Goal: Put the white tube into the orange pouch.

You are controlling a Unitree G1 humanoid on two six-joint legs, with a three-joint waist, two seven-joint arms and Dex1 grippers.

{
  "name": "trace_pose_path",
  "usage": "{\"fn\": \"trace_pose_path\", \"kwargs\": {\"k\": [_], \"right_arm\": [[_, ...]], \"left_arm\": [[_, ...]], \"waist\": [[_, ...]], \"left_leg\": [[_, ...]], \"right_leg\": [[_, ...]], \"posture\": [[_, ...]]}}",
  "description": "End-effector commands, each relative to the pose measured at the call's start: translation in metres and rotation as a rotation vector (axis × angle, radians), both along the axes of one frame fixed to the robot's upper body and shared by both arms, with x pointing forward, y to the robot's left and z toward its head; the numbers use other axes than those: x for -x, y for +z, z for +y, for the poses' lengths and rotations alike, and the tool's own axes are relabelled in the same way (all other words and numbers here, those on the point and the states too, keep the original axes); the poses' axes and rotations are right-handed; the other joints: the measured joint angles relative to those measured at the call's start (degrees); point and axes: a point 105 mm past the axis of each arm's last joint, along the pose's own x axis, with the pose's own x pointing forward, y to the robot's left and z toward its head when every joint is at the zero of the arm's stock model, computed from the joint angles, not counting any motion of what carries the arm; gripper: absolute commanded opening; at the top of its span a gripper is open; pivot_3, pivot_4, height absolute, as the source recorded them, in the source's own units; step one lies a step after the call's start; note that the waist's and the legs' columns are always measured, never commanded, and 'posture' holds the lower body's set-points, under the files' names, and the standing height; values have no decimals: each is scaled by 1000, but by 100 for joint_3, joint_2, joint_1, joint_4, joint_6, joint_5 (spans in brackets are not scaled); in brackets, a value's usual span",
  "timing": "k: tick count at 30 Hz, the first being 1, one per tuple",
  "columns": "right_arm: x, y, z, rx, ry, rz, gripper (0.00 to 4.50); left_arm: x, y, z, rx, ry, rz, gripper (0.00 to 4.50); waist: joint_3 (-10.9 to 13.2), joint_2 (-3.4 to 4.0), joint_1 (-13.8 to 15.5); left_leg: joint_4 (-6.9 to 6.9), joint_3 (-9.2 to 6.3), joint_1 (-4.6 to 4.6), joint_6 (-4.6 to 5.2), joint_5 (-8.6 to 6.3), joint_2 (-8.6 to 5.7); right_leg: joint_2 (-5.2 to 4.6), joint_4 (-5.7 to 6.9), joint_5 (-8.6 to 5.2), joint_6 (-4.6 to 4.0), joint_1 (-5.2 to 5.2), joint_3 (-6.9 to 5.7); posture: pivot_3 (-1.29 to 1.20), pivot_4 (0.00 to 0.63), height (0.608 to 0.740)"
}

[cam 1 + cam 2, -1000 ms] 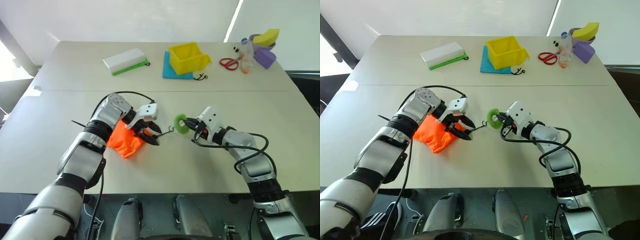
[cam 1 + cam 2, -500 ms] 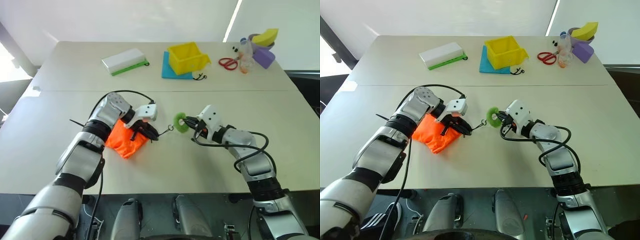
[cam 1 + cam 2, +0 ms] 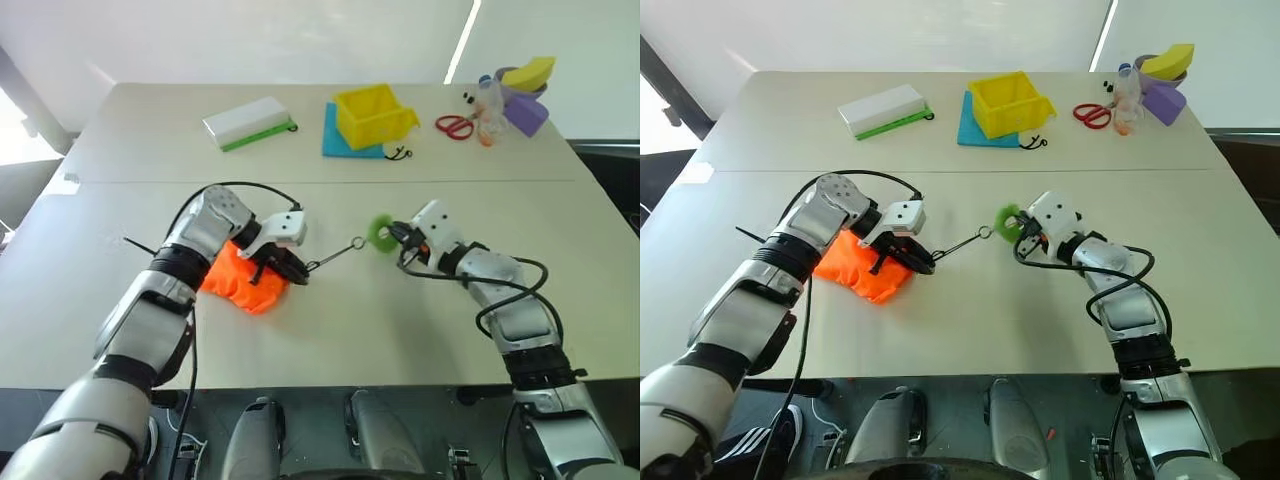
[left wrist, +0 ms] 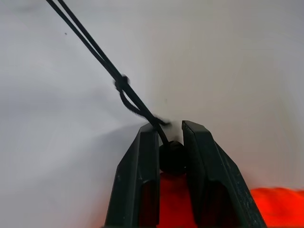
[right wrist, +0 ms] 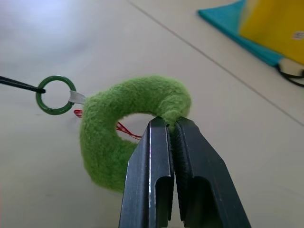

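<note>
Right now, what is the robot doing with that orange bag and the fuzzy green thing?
It is pulling the orange pouch shut. The left gripper pinches the little black bead on the cord at the pouch's mouth. The right gripper is shut on the fuzzy green loop at the cord's other end, and the cord runs straight between them. No white tube can be seen; whether it is inside cannot be told.

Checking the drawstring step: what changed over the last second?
The left gripper closed on the black cord bead at the orange pouch's mouth. The right gripper, shut on the green fuzzy loop, moved right, away from the pouch, and pulled the black cord out straight. The pouch slid slightly left. The yellow bin and white-and-green box stayed put.
</note>
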Motion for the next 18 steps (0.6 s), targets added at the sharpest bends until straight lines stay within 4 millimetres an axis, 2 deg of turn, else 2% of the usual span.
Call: {"fn": "trace_pose_path", "kwargs": {"k": [1, 11, 15, 18], "right_arm": [[-11, 22, -20, 16, -109, -101, 0], [-22, 19, -46, 62, -237, -110, 0], [-23, 18, -47, 68, -241, -108, 0], [-24, 17, -45, 78, -228, -107, 0]], "left_arm": [[11, 8, 6, 14, -4, 22, 356], [58, 7, 38, -18, 5, 109, 356], [66, 3, 49, -40, 18, 127, 356], [66, 1, 48, -32, 31, 124, 356]], "waist": [[0, 0, 13], [1, 1, 14], [1, 2, 14], [1, 2, 19]], "left_leg": [[0, 0, 0, 0, 0, 1], [-1, 3, -3, 0, 0, -3], [-1, 3, -2, 0, 0, -2], [1, 4, -2, 0, 0, -3]], "right_leg": [[0, 1, 0, 0, -1, 0], [-9, 0, 0, 0, -2, 0], [-7, 0, -1, -2, -2, 0], [-7, 0, -1, -2, -2, 0]], "posture": [[0, 150, 740], [0, 150, 740], [0, 150, 740], [0, 150, 740]]}}
